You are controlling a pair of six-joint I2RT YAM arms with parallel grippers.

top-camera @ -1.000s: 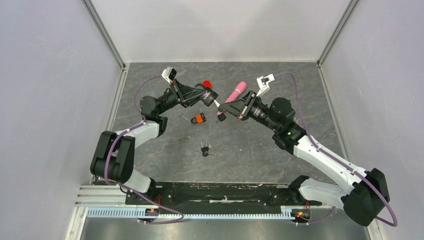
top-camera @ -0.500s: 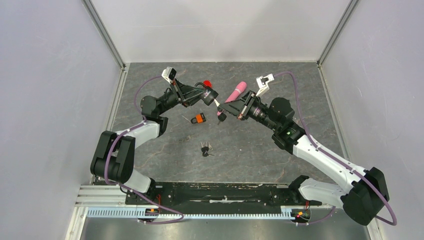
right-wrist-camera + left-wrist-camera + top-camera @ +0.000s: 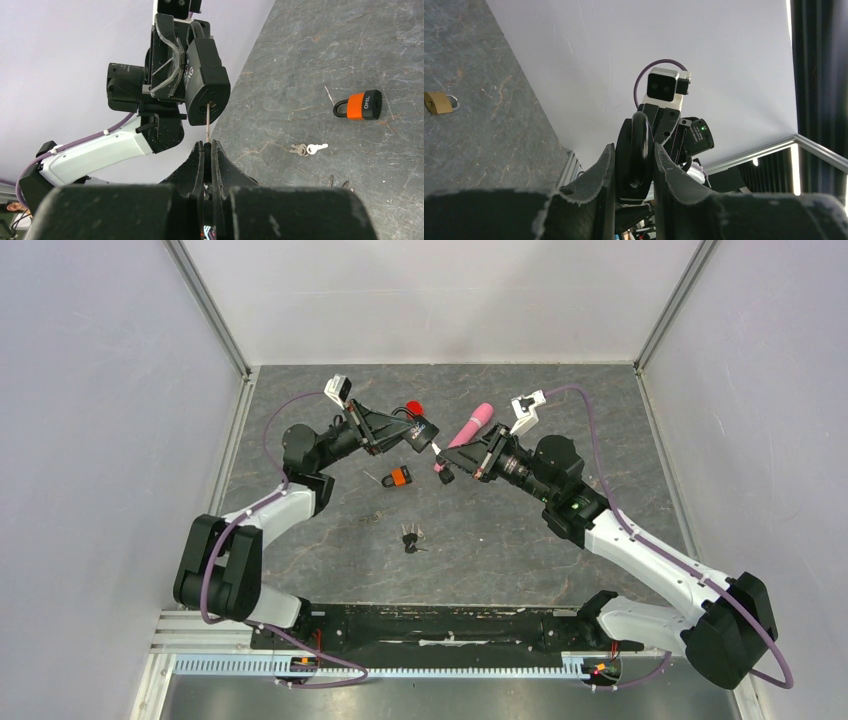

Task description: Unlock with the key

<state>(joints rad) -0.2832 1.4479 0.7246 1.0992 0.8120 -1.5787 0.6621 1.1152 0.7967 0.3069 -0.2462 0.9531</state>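
Grey, stone-patterned table [image 3: 520, 540] fills the floor of a white-walled cell, and both arms meet above its far half. Right gripper [image 3: 208, 145] has its fingers pinched almost fully together on the key [image 3: 207, 120], whose thin shaft runs straight out from the fingertips to the keyhole in the bottom face of the lock [image 3: 206, 85]; how deep the tip sits I cannot tell. This black lock is off the table, clamped by its sides in the left gripper [image 3: 634, 152], whose jaws stand partly apart with the lock body filling the gap and the shackle pointing back toward the left wrist. Both tools face each other tip to tip, left of the table's middle and nearer the far edge than the near one. Just beside and below them an orange lock [image 3: 399, 477] lies flat. Silver keys [image 3: 306, 148] lie near it, toward the near edge, and a dark key bunch [image 3: 411, 538] lies further on toward that edge, about mid-table. Close to the far edge, a pink tube [image 3: 472, 423] lies aslant beside the right gripper, and a red thing [image 3: 414, 408] shows behind the left one. Off to one side, the left wrist view shows a brass lock [image 3: 437, 102] flat on the table.
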